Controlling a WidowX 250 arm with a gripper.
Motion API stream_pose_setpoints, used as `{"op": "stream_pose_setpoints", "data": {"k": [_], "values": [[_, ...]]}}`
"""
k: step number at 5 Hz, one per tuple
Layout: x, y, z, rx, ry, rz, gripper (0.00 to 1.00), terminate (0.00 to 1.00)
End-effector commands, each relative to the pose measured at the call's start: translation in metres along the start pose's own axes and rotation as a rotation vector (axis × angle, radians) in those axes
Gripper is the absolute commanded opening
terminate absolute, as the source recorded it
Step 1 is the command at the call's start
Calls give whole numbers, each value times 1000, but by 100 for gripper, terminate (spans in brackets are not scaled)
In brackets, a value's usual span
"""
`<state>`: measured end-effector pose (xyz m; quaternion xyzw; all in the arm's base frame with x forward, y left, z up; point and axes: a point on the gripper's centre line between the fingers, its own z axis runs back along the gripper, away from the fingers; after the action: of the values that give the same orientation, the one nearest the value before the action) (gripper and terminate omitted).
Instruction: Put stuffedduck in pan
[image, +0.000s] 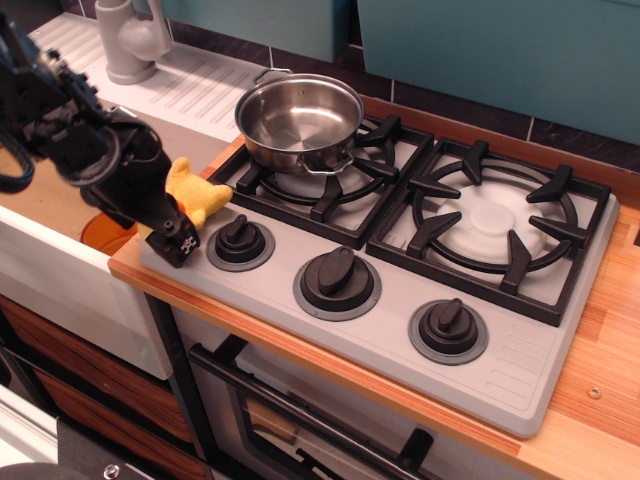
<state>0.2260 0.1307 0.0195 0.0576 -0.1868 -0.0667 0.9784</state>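
The yellow stuffedduck (200, 195) lies at the front left corner of the grey stove top, beside the left knob. Only its body and wings show; its head is hidden behind my gripper (173, 233). The black gripper is down at the duck, with one finger (181, 245) reaching the stove surface in front of it. I cannot see the other finger or how wide the jaws stand. The shiny steel pan (298, 118) stands empty on the back left burner grate, apart from the duck and gripper.
Three black knobs (337, 280) line the stove front. The right burner grate (490, 222) is bare. A white sink (60, 270) with an orange bowl in it lies to the left, with a faucet (130, 40) and ribbed drainboard behind. A wooden counter edge (600, 400) is at the right.
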Motion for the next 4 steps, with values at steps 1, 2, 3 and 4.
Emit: {"op": "stream_pose_setpoints", "data": {"k": [1,2,3,4], "values": [[5,-6,-6,1,25,-21,0,0],[14,-8,-2,0,20,-28,0,0],[25,-5,14,23,35,-46,0,0],[33,4,62,82,110,-69,0,0]]}}
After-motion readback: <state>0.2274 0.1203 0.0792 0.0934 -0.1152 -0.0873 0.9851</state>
